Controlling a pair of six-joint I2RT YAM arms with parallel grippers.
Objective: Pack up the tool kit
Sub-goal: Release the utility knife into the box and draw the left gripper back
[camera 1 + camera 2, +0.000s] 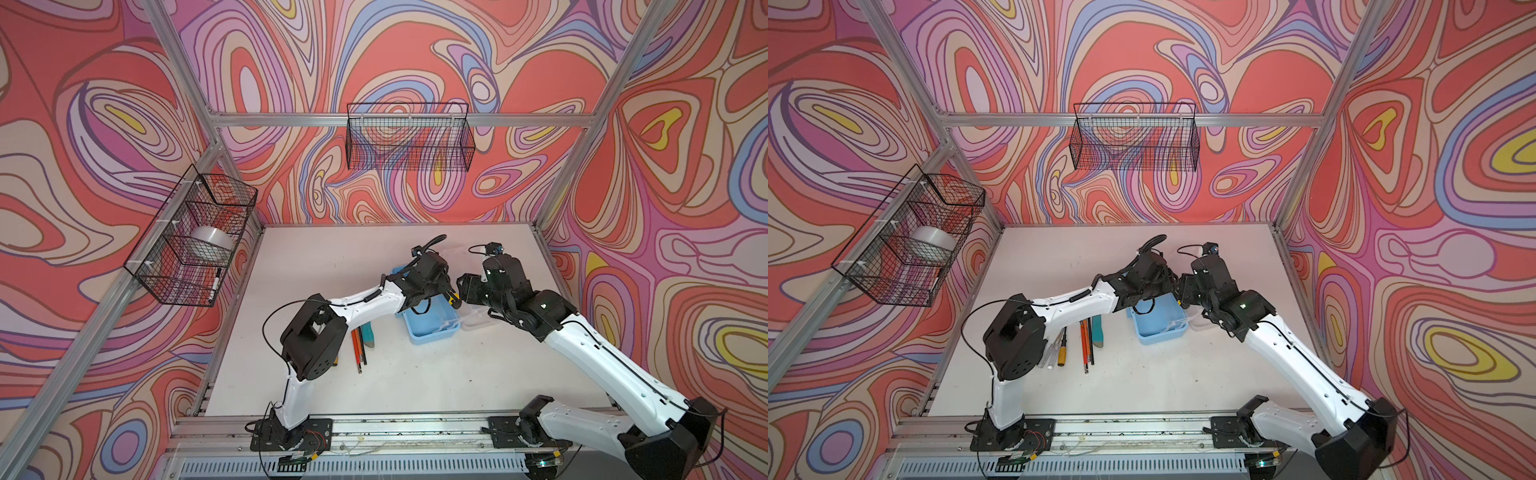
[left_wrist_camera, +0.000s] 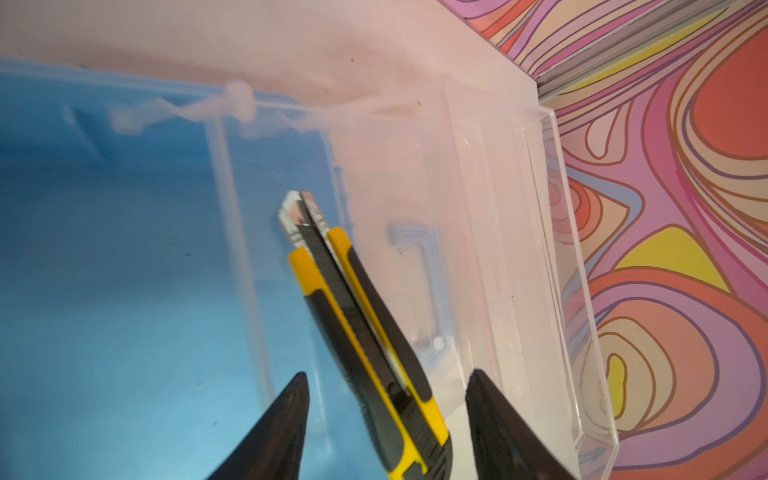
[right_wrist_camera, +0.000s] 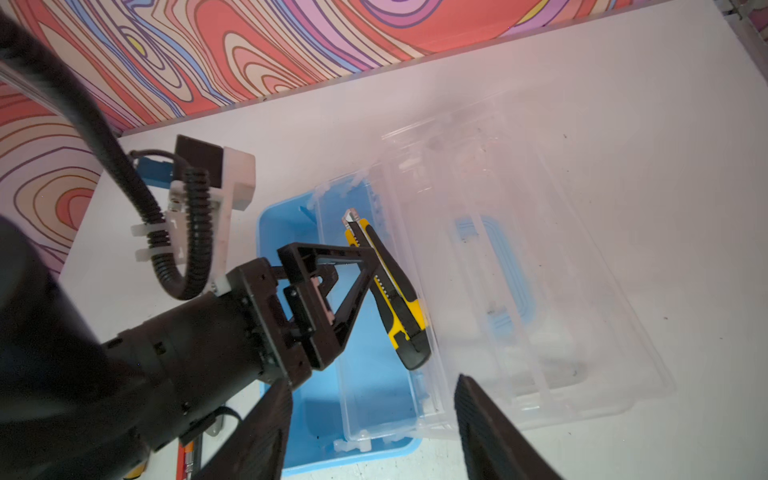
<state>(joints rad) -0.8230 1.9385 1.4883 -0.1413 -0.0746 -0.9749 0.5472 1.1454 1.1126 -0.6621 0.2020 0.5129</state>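
The light-blue tool kit box stands open on the table. Its clear lid with the blue handle lies flat beside it. A yellow-and-black utility knife is in the air above the clear inner tray. My left gripper is open around the knife, with a gap on each side. My right gripper hovers open over the clear lid, holding nothing. Screwdrivers, orange and black rods and a teal knife lie loose left of the box.
A black wire basket hangs on the back wall. Another on the left wall holds a tape roll and a marker. Both wrists are close together over the box and its lid in both top views.
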